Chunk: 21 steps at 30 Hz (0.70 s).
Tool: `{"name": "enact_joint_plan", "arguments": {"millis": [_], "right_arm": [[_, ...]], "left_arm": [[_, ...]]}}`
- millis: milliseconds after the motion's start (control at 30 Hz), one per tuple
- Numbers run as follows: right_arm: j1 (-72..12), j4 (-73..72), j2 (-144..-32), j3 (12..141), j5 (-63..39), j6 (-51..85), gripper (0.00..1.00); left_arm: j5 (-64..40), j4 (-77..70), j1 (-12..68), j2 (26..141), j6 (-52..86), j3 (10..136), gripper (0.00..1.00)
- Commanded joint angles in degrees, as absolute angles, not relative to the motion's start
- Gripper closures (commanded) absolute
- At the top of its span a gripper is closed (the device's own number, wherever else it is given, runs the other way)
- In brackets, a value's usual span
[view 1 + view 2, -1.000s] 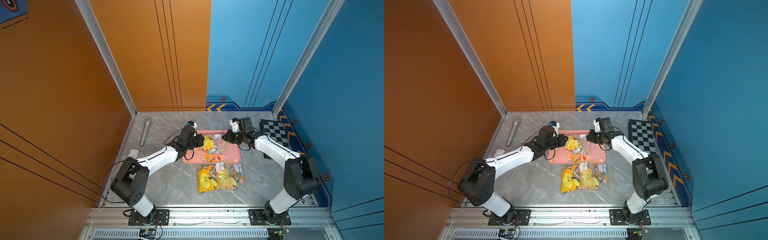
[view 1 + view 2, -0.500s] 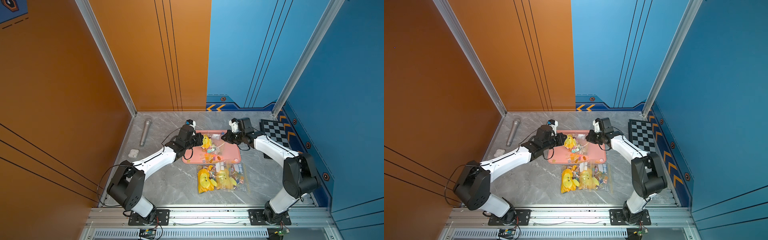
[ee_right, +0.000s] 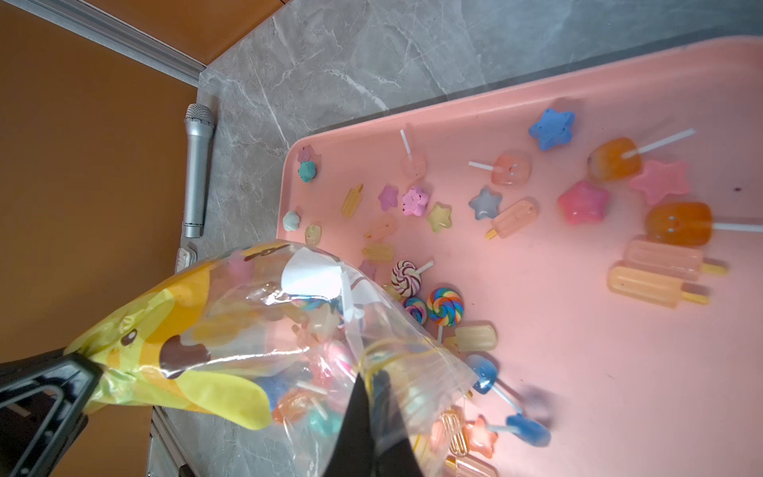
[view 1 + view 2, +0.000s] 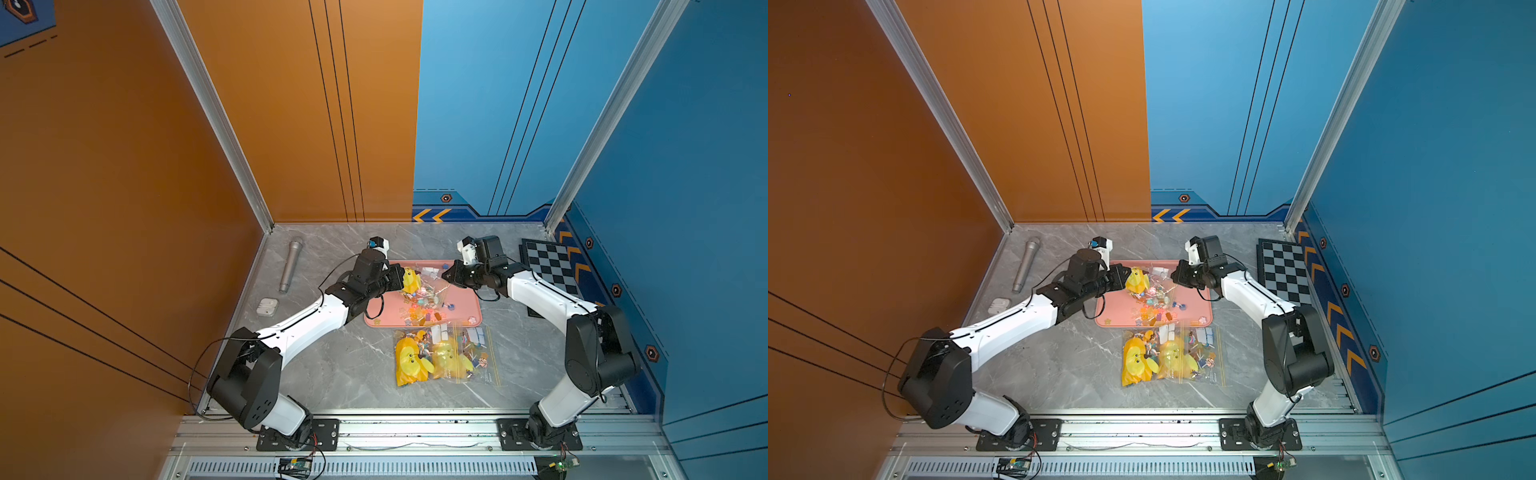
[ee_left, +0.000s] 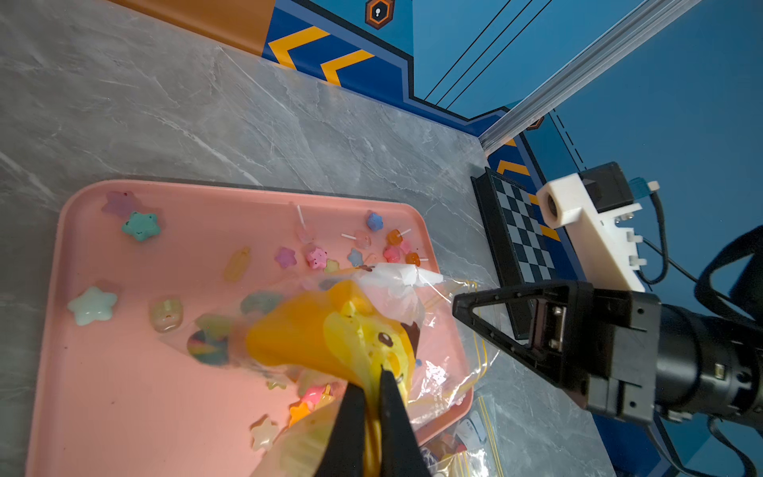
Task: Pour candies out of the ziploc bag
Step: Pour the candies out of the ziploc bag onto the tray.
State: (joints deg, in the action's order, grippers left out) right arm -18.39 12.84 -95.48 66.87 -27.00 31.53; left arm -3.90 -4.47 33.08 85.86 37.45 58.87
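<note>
**A:** What fills the scene from where you stand?

**B:** A grey marble-look table [image 4: 332, 374], walled in orange and blue. A pink tray [image 4: 467, 293] lies at its middle. A chessboard [image 4: 548, 266] sits against the right wall, well apart from a silver microphone [image 4: 291, 266] by the left one.

**A:** And the bags?

**B:** Two filled clear bags [image 4: 446, 357] lie flat on the table just in front of the tray. A third, the ziploc bag [image 3: 256, 330] with a yellow cartoon print, hangs above the tray's far half, stretched between both arms.

**A:** How are the tools set?

**B:** The left gripper [image 5: 371, 380] is pinched narrow on the bag's yellow printed end. The right gripper [image 3: 371, 380] is clamped tight on the clear edge with the yellow zip lines.

**A:** Anything smaller?

**B:** A white earbud case [image 4: 266, 306] lies near the microphone's handle end.

**A:** Where are the candies?

**B:** The candies [image 3: 582, 202] are split. Stars, ice-lolly shapes and swirl lollipops on white sticks lie scattered across the tray, thickest beneath the bag. More show through the plastic inside it.
</note>
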Motion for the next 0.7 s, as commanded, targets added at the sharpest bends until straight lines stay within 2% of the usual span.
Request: {"name": "enact_joint_plan", "arguments": {"millis": [0, 667], "right_arm": [[-17.89, 11.86, -95.35, 66.27, -27.32, 32.17, 1.0], [-17.32, 11.78, -93.78, 66.01, -27.33, 32.12, 1.0]], "left_arm": [[-2.29, -6.5, 33.59, 83.45, 36.26, 61.49, 1.0], [-1.53, -6.24, 34.09, 82.62, 36.01, 61.6, 1.0]]}}
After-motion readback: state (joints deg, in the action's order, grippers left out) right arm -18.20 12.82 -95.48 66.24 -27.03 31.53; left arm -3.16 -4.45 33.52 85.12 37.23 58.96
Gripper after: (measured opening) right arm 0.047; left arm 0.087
